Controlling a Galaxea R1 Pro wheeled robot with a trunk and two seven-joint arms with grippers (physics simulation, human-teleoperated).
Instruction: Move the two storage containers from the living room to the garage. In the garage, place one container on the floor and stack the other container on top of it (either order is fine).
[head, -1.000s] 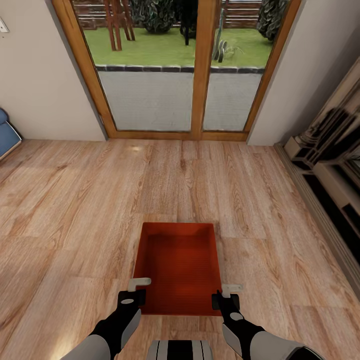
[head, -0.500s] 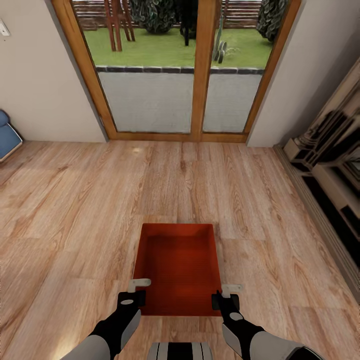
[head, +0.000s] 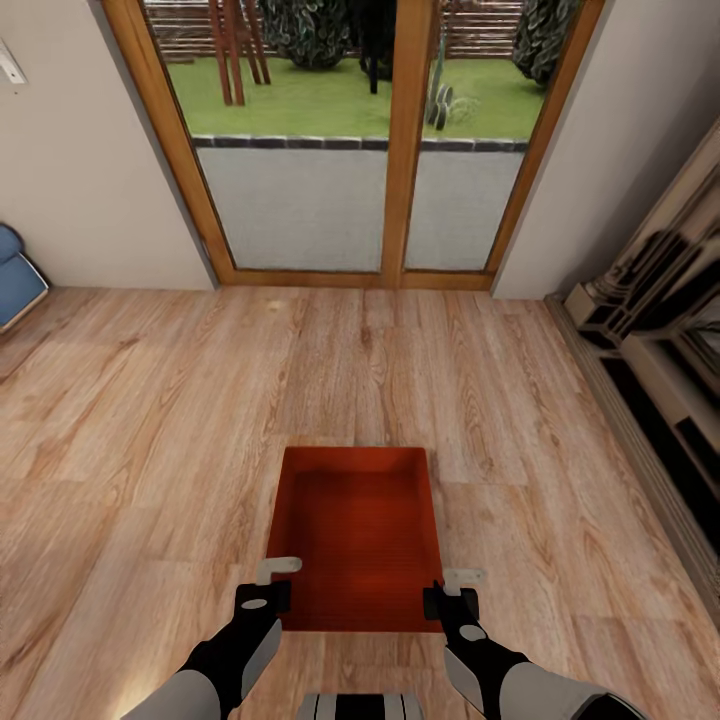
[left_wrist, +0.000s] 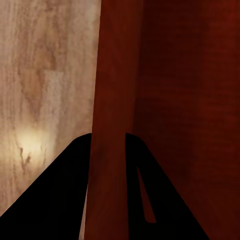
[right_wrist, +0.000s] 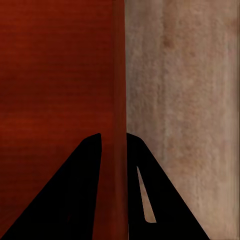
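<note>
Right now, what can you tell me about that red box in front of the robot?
The box is an orange-red, lidless rectangular bin with thin plain walls and a faintly ribbed, empty inside. It sits level and upright, open top up, over the wood floor, short side toward the robot. The left gripper clamps its left wall near the near corner, and the right gripper clamps the right wall; each wrist view shows a wall between the fingers.

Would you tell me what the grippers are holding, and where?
One storage container: left gripper pinches its left wall, right gripper its right wall, near the robot-side corners.
</note>
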